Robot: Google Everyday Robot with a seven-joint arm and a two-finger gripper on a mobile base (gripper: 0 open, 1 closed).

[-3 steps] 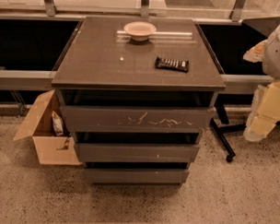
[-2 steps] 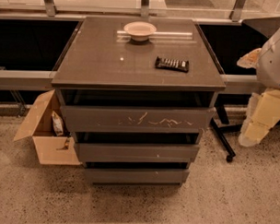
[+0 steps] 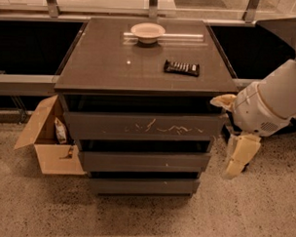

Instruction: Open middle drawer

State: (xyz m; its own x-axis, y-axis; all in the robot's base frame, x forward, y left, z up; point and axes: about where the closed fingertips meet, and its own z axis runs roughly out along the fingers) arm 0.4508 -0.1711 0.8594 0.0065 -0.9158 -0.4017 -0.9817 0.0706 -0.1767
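The middle drawer (image 3: 144, 161) is the wide dark grey-brown front with one tiny pale speck, in the middle of the cabinet. Above it is the taller front with pale scratch marks (image 3: 143, 126), and below it the narrower lowest front (image 3: 143, 185). A dark gap shows above each front. My gripper (image 3: 233, 138) hangs at the end of the white arm (image 3: 265, 105), just off the cabinet's right side, level with the top and middle drawers. It touches no drawer front and holds nothing that I can see.
On the cabinet top (image 3: 115, 65) stand a pale bowl (image 3: 147, 31) and a dark flat packet (image 3: 181, 68). An open cardboard box (image 3: 50, 141) sits on the floor to the left of the cabinet. A window ledge runs along behind. Speckled floor lies in front.
The arm has swung left, from the right edge of view to close beside the cabinet's right side. The drawers have not moved.
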